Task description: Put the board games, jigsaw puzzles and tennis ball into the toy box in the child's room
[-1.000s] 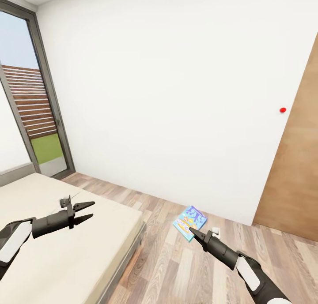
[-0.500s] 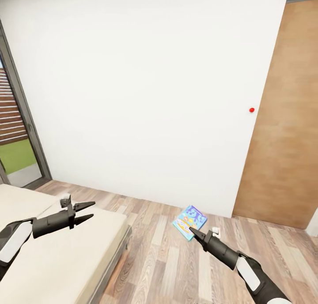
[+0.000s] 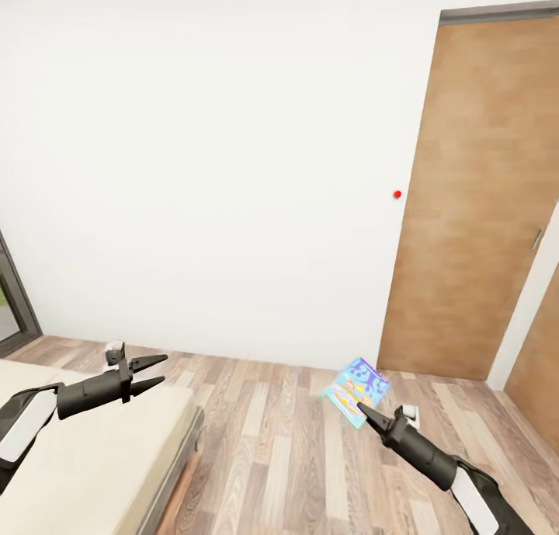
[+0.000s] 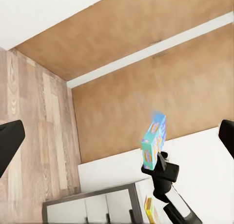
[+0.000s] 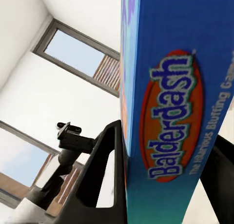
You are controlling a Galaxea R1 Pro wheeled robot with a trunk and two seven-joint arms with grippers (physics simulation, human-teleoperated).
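A light blue board game [image 3: 357, 387] with blue lettering hangs above the wood floor, and my right gripper [image 3: 365, 411] is shut on its lower edge. In the right wrist view the box [image 5: 175, 112] reads "Balderdash" and stands between the two dark fingers [image 5: 105, 175]. My left gripper [image 3: 153, 372] is open and empty over the corner of the bed [image 3: 85, 457]. The left wrist view looks across at the held box [image 4: 155, 145] and the right gripper [image 4: 158, 161]. The toy box, jigsaw puzzles and tennis ball are out of view.
A white wall with a small red dot [image 3: 397, 195] faces me. A wooden door [image 3: 466, 209] stands at the right, with another wood panel [image 3: 536, 364] beside it. White drawers in a dark grey frame [image 4: 92, 207] appear in the left wrist view. Plank floor lies between bed and door.
The whole view has swung right: the window has almost left the picture and the wooden door has come further in. The right gripper and its box sit slightly further right in the picture.
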